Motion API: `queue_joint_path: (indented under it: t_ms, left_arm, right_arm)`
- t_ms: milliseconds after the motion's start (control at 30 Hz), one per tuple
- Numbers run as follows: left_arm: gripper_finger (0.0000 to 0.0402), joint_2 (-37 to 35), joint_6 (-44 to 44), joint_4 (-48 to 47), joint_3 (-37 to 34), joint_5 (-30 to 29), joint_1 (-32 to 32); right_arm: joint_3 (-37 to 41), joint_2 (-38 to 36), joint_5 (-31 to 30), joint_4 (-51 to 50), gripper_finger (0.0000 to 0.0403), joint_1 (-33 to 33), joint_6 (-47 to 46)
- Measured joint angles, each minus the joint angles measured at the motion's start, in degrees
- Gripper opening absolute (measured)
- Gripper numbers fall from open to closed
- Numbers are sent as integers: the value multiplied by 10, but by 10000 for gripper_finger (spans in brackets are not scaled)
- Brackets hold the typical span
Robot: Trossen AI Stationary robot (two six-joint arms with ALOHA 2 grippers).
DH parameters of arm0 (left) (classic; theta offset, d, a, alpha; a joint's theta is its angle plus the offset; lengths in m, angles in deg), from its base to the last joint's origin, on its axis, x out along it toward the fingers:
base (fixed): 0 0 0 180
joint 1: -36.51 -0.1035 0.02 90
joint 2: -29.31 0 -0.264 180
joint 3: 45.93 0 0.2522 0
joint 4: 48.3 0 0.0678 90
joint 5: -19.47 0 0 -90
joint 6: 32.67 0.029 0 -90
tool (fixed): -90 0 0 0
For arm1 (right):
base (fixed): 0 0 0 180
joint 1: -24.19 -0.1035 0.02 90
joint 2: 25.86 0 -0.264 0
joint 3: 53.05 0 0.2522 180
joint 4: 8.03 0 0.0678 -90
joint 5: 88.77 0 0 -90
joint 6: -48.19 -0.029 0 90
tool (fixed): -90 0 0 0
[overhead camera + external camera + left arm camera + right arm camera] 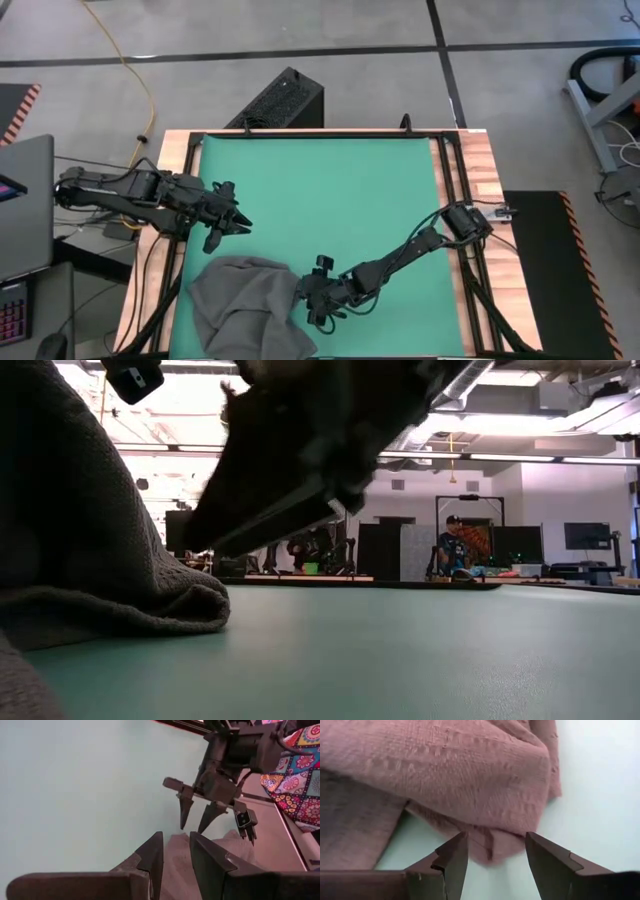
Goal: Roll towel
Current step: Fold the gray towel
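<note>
The dark grey towel (pixel 245 305) lies bunched in soft folds on the green mat (pixel 330 190), at its near left corner. My right gripper (pixel 303 300) is low at the towel's right edge and open. In the right wrist view its fingertips (pixel 495 855) stand on either side of a folded corner (pixel 487 845) of the towel (pixel 470 770), just above the mat. My left gripper (pixel 238 228) hangs above the mat beyond the towel's far edge, slightly open, with nothing between its fingers (pixel 176 852). In the low view the towel (pixel 90 560) bulks at the left.
Black frame rails (pixel 447 200) run round the mat on the wooden table. A black box (pixel 280 100) stands on the floor beyond the far edge, and a laptop (pixel 20 200) sits at the left. Bare mat stretches to the far and right sides. A person (pixel 455 545) sits far back.
</note>
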Motion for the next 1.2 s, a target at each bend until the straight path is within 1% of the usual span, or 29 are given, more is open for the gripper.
queue_joint_path:
  t_ms: [133, 233, 333, 433, 500, 567, 700, 733, 767, 867, 933, 1067, 1133, 1200]
  left_arm:
    - [85, 0, 4, -1, 0, 0, 0]
    - [85, 0, 4, -5, 0, 0, 0]
    - [85, 0, 4, -9, 0, 0, 0]
    - [85, 0, 4, -9, 0, -1, 0]
    - [85, 0, 4, -9, 0, -1, 0]
    - [85, 0, 4, -9, 0, -2, 0]
    - [85, 0, 4, -9, 0, -2, 0]
    - [85, 0, 4, -8, 0, 0, 0]
    - [85, 0, 4, -8, 0, 3, 0]
    - [85, 0, 1, -1, 0, 16, 0]
    - [85, 0, -5, 20, 0, 31, 0]
    - [85, 0, -2, 101, 0, 70, 0]
    - [85, 0, 4, 144, 0, 74, 0]
    - [85, 0, 10, 183, 0, 62, 0]
  right_arm:
    - [-32, 42, 1, -6, 218, 0, 6]
    - [-65, 72, 1, -39, 218, -2, -10]
    - [-97, 82, -1, -87, 216, -3, -35]
    - [-102, 82, -5, -109, 202, -3, -39]
    - [-102, 78, -15, -125, 179, -3, -48]
    - [-102, 72, -14, -144, 143, -1, -65]
    - [-101, 54, -14, -177, 40, 6, -103]
    - [-100, 47, -16, -182, 23, 7, -105]
    - [-100, 36, -23, -188, 17, 8, -103]
    - [-100, -6, -42, -202, 18, 14, -103]
    - [-100, -41, -60, -219, 14, 18, -99]
    - [-100, -120, -124, -250, 8, 26, -74]
    - [-100, -162, -166, -257, 8, 32, -62]
    - [-101, -199, -208, -256, 8, 38, -43]
